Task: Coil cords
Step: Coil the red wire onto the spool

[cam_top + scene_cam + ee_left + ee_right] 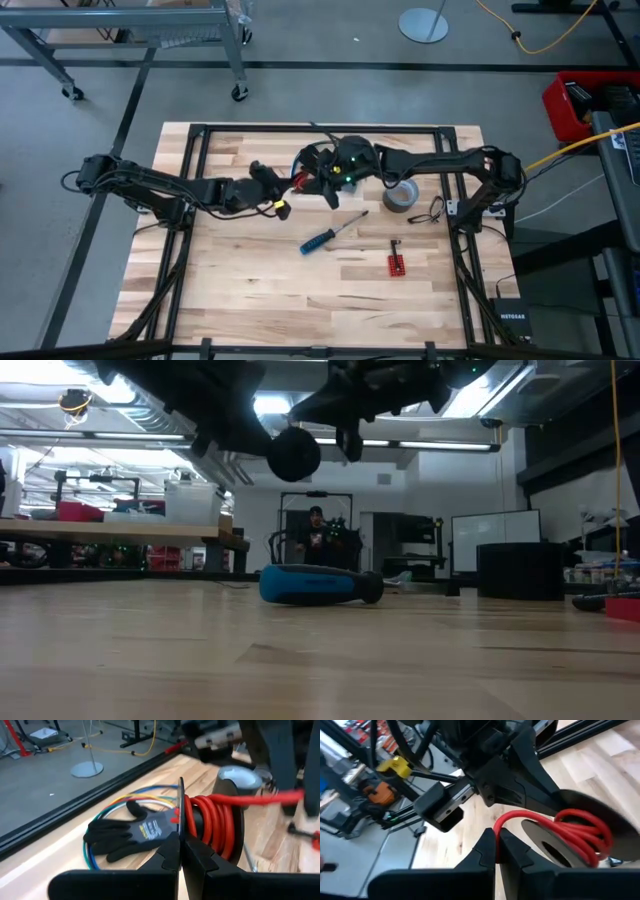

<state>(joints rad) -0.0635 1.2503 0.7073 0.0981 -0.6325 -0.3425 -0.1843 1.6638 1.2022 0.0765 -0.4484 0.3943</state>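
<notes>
Closest to my left wrist camera, my left gripper [179,851] clamps the spool [181,815] rim above the table's [250,300] far middle, while my right gripper [497,851] pinches the red cord [580,832], limp, light and springy, best held near the windings

Two dark robot arms. One red cord [215,822] wound on one black spool [182,810]. One blue-handled screwdriver [322,238]. One grey tape roll [400,196]. One black work glove [131,831]. One small red block [396,264]. One wooden table [250,290].
</notes>
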